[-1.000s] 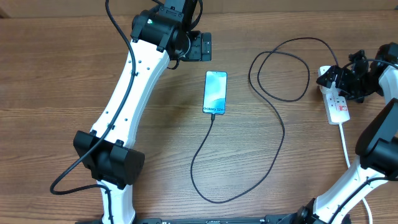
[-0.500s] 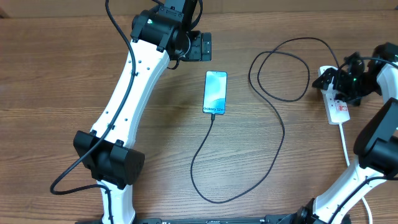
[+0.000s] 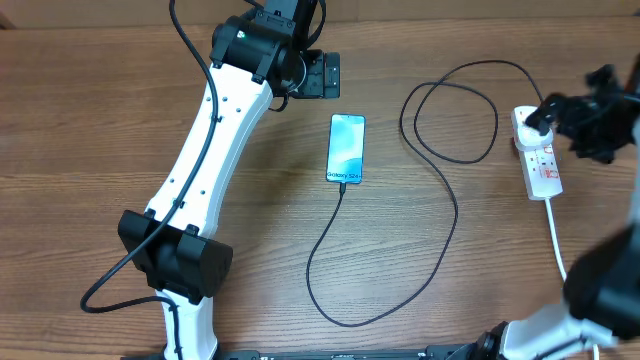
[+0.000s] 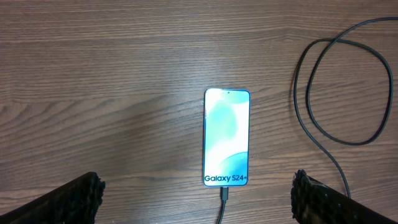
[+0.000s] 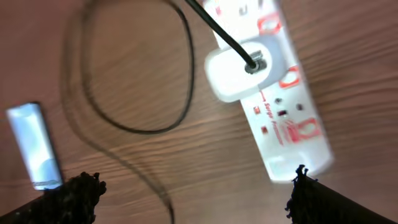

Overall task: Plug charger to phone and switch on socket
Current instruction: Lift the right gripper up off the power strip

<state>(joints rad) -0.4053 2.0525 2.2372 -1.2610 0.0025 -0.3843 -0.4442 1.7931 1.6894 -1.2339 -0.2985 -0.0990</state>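
Observation:
The phone (image 3: 346, 148) lies flat mid-table with its blue screen lit; the left wrist view shows the phone (image 4: 227, 137) reading "Galaxy S24+". The charger (image 3: 445, 190) is a thin black cable whose connector tip (image 4: 225, 194) sits in the phone's bottom edge. Its other end enters a white adapter (image 5: 239, 71) seated in the socket (image 5: 283, 115), the white strip at far right (image 3: 542, 165). My left gripper (image 3: 326, 75) hangs open above the table behind the phone, holding nothing. My right gripper (image 3: 578, 125), blurred, is open above the socket, also holding nothing.
The charger loops widely (image 3: 450, 110) between phone and socket and sweeps down toward the front edge (image 3: 345, 320). The socket's thick white cord (image 3: 553, 230) runs toward the front right. My left arm (image 3: 200, 160) crosses the table's left half.
My right gripper has drawn up and to the right off the socket, leaving the strip's near end uncovered. The left arm, phone and cable have not moved.

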